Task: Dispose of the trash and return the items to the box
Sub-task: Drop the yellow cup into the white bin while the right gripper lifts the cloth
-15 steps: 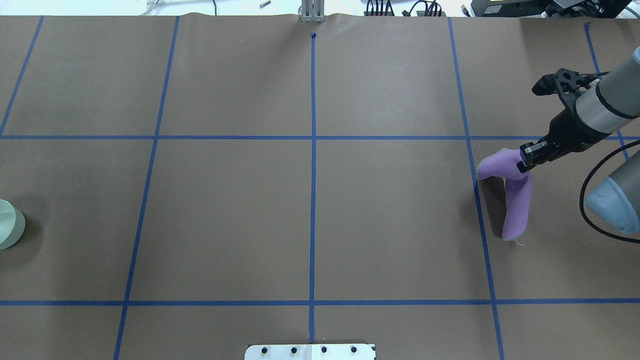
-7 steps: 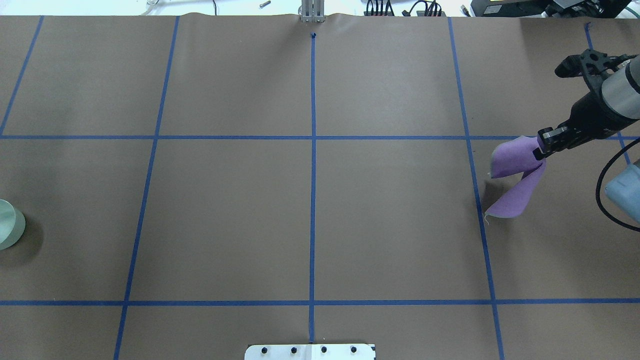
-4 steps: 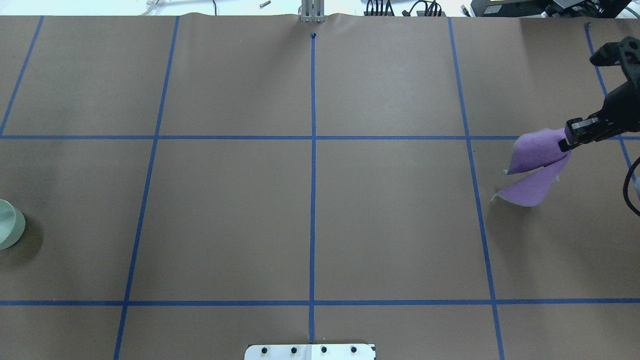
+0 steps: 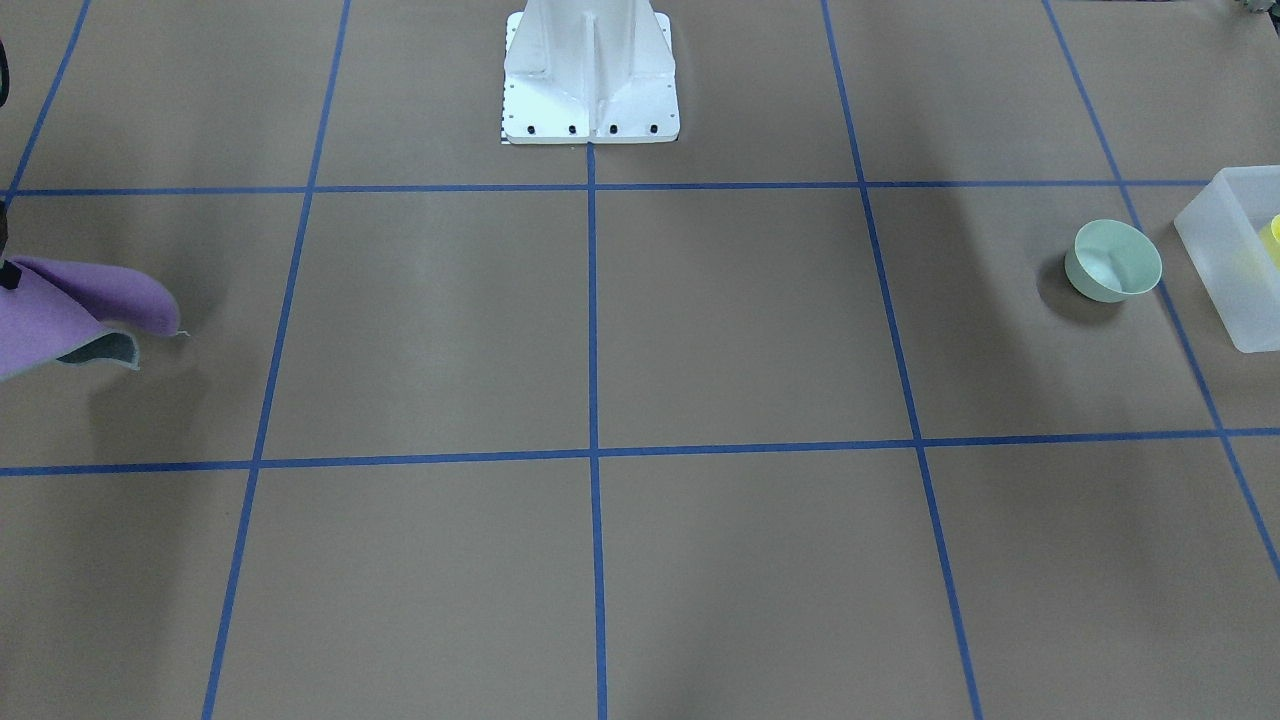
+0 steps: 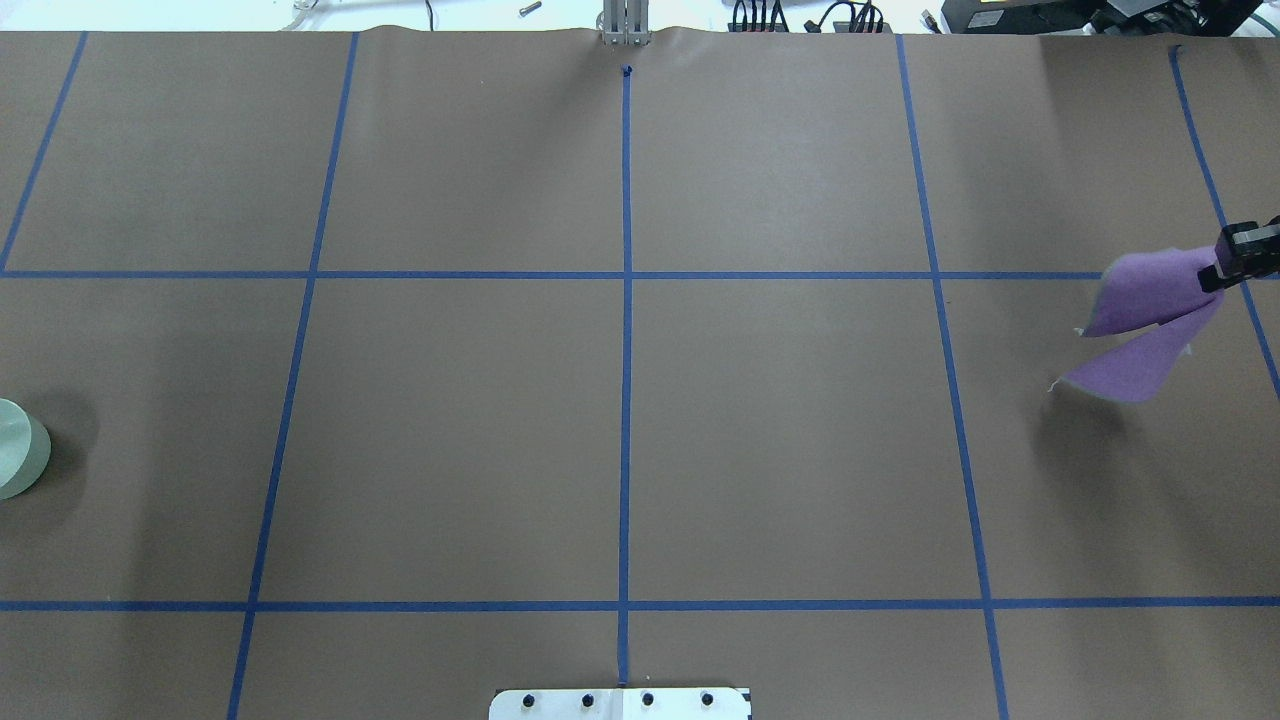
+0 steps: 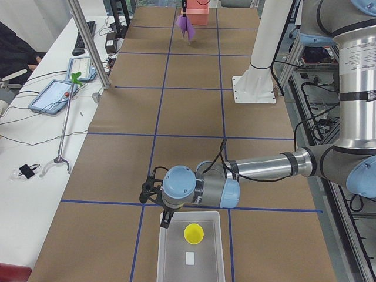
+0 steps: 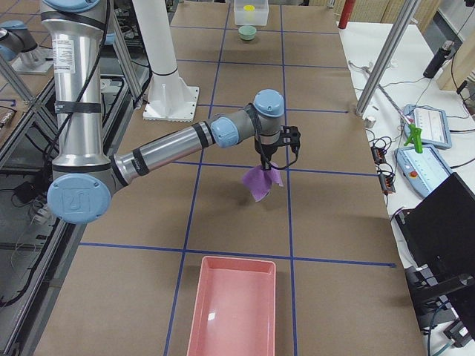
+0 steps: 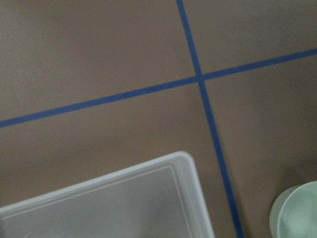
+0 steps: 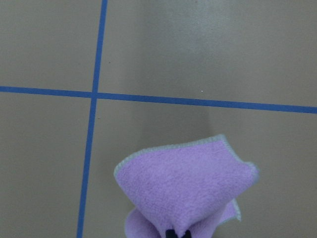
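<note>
From overhead, you have the bowl [image 5: 15, 448] at 9 o'clock on the table [image 5: 450, 430], the box [image 4: 1225, 270] just past it (cup [image 6: 194, 233] inside), the cloth [image 5: 1140, 320] at 3 o'clock hanging from the right gripper [image 5: 1218, 278], the tray [image 7: 230, 311] farther out.

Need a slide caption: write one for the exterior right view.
Right gripper holds a purple cloth above the table; pink tray near, bowl and box far.

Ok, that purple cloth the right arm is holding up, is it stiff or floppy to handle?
Probably floppy: the purple cloth hangs in loose folds from a single pinch by the right fingers. Likely light too, since its flaps spread out sideways rather than drooping straight. It may sway and land crumpled when released.
</note>
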You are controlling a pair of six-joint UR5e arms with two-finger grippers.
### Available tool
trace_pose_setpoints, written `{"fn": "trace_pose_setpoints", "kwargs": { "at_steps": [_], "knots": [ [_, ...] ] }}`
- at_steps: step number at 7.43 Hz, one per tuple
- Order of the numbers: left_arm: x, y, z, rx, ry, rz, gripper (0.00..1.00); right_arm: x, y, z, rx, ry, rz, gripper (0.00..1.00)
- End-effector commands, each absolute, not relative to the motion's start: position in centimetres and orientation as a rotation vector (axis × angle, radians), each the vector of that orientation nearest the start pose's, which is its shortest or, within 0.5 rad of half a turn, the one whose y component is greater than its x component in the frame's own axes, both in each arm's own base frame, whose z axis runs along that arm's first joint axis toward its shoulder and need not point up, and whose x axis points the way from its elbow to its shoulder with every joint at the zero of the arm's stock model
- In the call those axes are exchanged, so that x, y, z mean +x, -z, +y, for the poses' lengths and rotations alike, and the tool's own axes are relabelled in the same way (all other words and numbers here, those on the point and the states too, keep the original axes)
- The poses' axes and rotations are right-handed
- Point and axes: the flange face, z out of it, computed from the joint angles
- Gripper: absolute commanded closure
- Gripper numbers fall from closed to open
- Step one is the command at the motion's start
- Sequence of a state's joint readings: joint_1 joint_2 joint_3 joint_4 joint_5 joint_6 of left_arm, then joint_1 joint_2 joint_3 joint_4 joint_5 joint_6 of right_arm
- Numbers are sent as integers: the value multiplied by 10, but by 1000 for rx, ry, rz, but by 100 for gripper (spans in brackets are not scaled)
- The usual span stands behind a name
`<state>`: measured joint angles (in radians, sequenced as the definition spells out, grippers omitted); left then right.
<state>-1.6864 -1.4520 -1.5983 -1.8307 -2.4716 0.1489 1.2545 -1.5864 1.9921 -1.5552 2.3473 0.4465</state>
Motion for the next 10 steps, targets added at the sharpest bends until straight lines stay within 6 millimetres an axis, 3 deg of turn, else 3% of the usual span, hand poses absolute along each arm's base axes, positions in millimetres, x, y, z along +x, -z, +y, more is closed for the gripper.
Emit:
{"fn": "trace_pose_setpoints", "kwargs": {
  "at_steps": [1, 3, 6, 8, 10],
  "knots": [
    [-81, -630, -458, 254, -30, 905, 2, -56, -488, -475, 96, 41, -824, 100],
    [-14, -640, -457, 186, -78, 922, 2, -31, -508, -465, 103, 43, -809, 100],
    [38, -699, -440, 167, -119, 873, 2, -1, -519, -455, 121, 24, -807, 100],
    [59, -719, -431, 150, -135, 883, 2, 23, -524, -448, 139, 1, -801, 100],
    [78, -722, -427, 127, -174, 888, 2, 45, -535, -444, 130, 39, -774, 100]
  ]
}}
